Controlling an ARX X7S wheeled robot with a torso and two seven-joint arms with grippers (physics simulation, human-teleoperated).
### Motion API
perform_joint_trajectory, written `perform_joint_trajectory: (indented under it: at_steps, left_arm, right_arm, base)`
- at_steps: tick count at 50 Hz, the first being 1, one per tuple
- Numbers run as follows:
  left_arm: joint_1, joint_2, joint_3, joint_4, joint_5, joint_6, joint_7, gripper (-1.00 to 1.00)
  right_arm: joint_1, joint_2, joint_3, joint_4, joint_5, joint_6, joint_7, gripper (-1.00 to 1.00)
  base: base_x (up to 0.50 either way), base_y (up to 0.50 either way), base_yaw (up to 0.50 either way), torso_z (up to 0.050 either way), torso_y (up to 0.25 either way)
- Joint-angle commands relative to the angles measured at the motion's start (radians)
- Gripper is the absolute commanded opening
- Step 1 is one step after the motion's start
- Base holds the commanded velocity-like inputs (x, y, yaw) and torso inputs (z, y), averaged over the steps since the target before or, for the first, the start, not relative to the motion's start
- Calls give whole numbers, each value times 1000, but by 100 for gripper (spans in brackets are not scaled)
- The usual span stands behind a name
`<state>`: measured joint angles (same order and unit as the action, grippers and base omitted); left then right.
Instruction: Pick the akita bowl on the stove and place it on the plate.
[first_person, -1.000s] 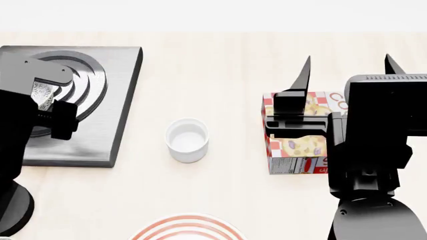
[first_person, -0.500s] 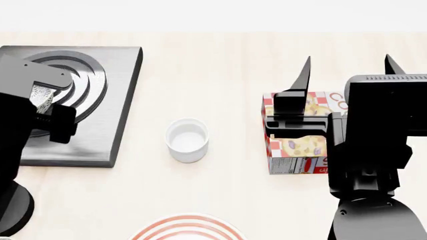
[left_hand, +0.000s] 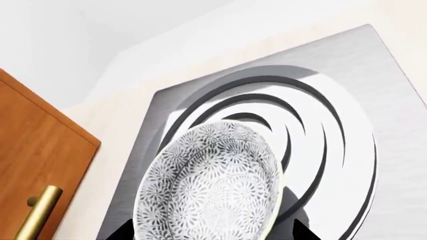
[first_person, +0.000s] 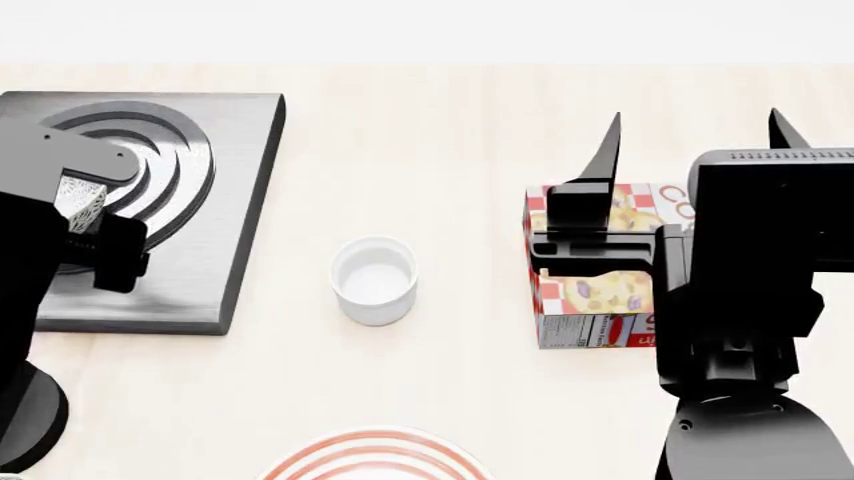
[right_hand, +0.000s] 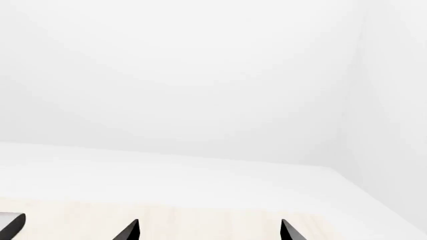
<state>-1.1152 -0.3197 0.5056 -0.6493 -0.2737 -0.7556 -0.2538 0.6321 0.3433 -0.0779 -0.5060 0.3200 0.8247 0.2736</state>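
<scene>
Gripping akita bowl (left_hand: 210, 187) w/ left jaws (left_hand: 212, 231), tilted above stove (left_hand: 393, 120).

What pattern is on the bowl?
Dense grey-black floral speckle on white bowl; clearest in left wrist view.

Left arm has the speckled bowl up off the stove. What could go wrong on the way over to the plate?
1. The bowl hangs tilted above the stove with only the tips of the left gripper showing at its edge, so it may slip.
2. The white cup sits between stove and plate; a low carry could clip it.
3. Only the plate's far edge shows in the head view, so the set-down may be misjudged.
</scene>
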Motion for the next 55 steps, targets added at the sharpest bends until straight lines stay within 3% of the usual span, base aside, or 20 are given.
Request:
perform_joint_trajectory:
  at_steps: [1, 29, 40, 47, 55]
  left_arm:
    - [6, -4, 0, 2, -1, 3, 0, -100]
    - [-1, -3, 11, 13, 4, 29, 3, -100]
    - [-54, 2, -53, 22, -6, 59, -60, -100]
    - [-96, -19, -36, 162, -15, 33, -23, -100]
    - [-114, -100, 92, 429, -13, -30, 127, -100]
  right_arm:
    - [1, 2, -2, 2, 2, -3, 2, 100]
    - [-2, 6, -4, 3, 9, -7, 11, 100]
    - [1, 9, -6, 2, 12, -3, 14, 100]
    - [2, 10, -8, 1, 13, -3, 17, 100]
    - [0, 12, -10, 3, 14, -9, 17, 100]
  base:
    - [0, 0, 0, 0, 0]
    - [0, 0, 0, 0, 0]
    - [0, 0, 0, 0, 0]
    - [0, 0, 0, 0, 0]
    - [0, 0, 0, 0, 0]
